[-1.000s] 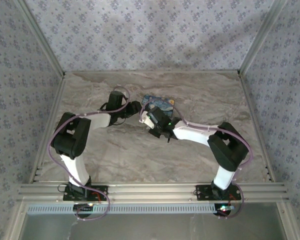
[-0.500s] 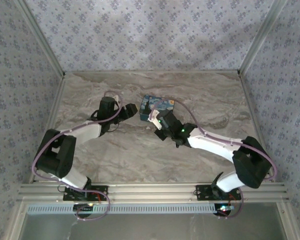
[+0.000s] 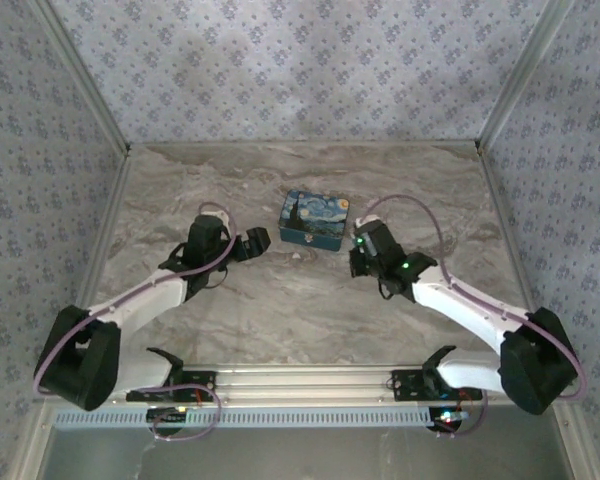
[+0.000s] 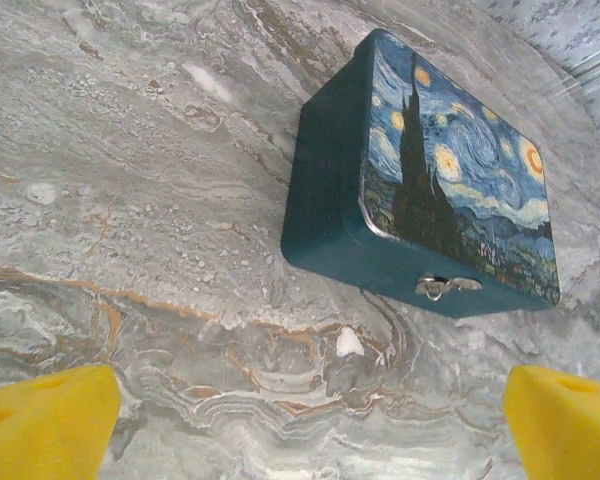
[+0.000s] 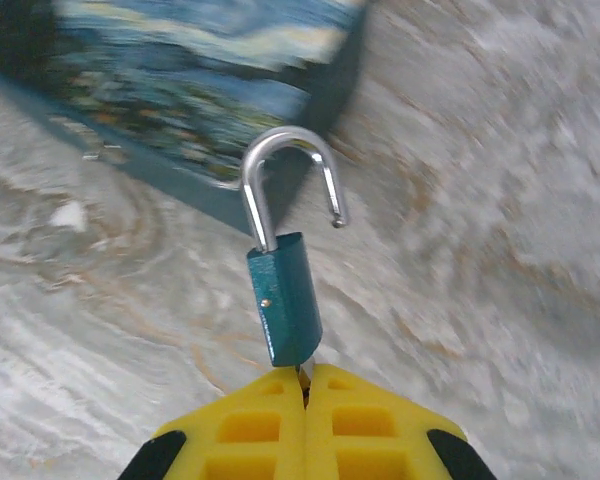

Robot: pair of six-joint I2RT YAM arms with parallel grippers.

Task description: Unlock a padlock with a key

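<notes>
Right pincer clenched on the key in the padlock's lower end, shackle open, held just beside the painted tin. Left pincer released, fingers wide, facing the tin's clasp across the marbled surface.

Tin box blurred, cropped at top edge; key in base of padlock mostly hidden inside right pincer

- Tin box on the counter, behind centre.
- Left fingers left of the tin box, spread wide apart, facing its front.
- Right fingers right of the tin box, pinching the key in the padlock's base.
- Padlock out ahead of those fingers, near the box's corner.
- Small chip on the counter, just before the box.
</notes>
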